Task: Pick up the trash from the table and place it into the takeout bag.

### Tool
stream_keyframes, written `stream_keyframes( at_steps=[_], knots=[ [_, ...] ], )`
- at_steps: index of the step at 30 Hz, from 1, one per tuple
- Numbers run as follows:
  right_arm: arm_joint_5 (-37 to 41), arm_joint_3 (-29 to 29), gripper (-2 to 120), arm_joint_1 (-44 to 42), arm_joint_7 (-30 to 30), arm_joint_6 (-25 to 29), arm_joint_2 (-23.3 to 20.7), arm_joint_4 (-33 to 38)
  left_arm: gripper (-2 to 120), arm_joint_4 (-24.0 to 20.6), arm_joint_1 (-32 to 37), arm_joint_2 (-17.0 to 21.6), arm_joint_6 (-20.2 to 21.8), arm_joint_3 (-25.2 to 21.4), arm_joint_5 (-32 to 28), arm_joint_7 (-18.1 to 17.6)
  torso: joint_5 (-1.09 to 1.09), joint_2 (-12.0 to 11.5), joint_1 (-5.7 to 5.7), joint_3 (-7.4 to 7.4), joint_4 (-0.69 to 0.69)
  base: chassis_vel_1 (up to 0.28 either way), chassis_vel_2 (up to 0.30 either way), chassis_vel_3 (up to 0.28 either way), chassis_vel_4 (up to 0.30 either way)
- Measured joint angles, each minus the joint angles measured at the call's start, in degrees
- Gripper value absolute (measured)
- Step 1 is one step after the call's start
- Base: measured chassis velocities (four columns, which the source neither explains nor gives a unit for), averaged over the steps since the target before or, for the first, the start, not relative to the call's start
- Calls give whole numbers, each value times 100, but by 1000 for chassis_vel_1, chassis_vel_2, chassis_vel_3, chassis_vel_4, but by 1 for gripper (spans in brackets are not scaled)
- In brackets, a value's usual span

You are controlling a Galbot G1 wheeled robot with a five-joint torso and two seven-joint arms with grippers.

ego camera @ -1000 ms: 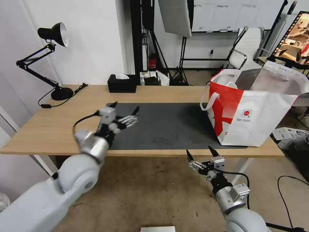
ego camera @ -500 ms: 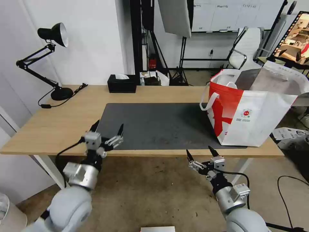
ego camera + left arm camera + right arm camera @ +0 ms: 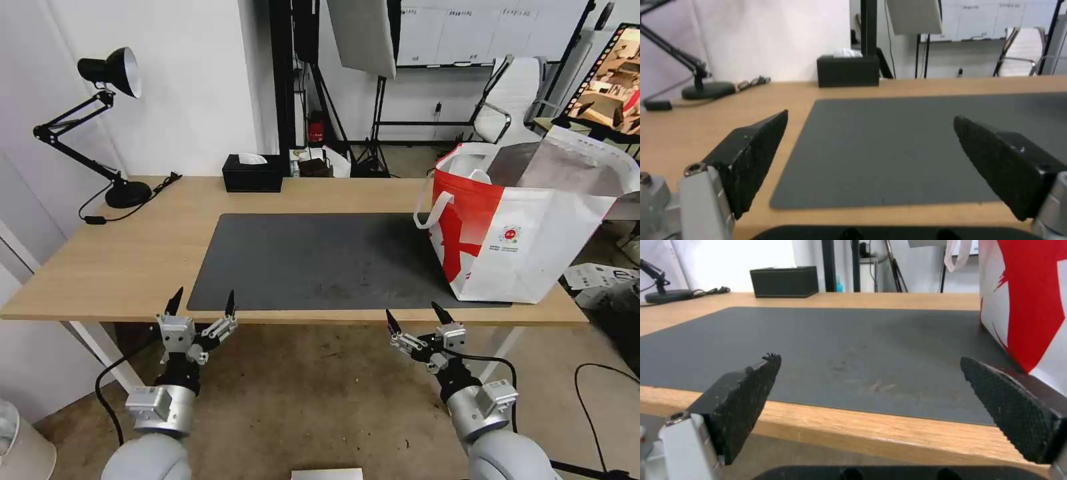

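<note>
The takeout bag (image 3: pixel 527 233) stands upright and open on the right end of the table (image 3: pixel 127 247), overlapping the right edge of the dark mat (image 3: pixel 320 260); its red and white side (image 3: pixel 1027 300) also fills one edge of the right wrist view. The trash is out of view. My left gripper (image 3: pixel 203 298) hangs open just in front of the table's front edge, near the mat's left corner, with nothing between its fingers (image 3: pixel 751 156). Lower down in front of the table, left of the bag, my right gripper (image 3: pixel 413 312) is open and holds nothing.
A black tissue box (image 3: pixel 252 173) sits at the table's back edge. A black desk lamp (image 3: pixel 107 120) with its cord stands at the back left corner. Behind the table are stands, a white chair (image 3: pixel 513 100) and a screen.
My left arm has drawn back from above the mat's left part and dropped lower in front of the table's front edge, staying open. The right arm has not moved.
</note>
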Motion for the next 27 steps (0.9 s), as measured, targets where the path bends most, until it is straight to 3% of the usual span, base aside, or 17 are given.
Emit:
stream_keyframes(
  at_steps=[10, 27],
  knots=[
    [0, 0, 100, 0, 0, 0, 0, 0, 100, 9, 264, -243, 53, 106, 50, 4, 0, 0, 0, 0, 0, 0, 0, 0, 0],
    [0, 0, 100, 0, 0, 0, 0, 0, 100, -25, 309, -241, 155, 123, 45, 52, -1, -1, 1, 0, 0, 0, 0, 0, 0]
  ],
)
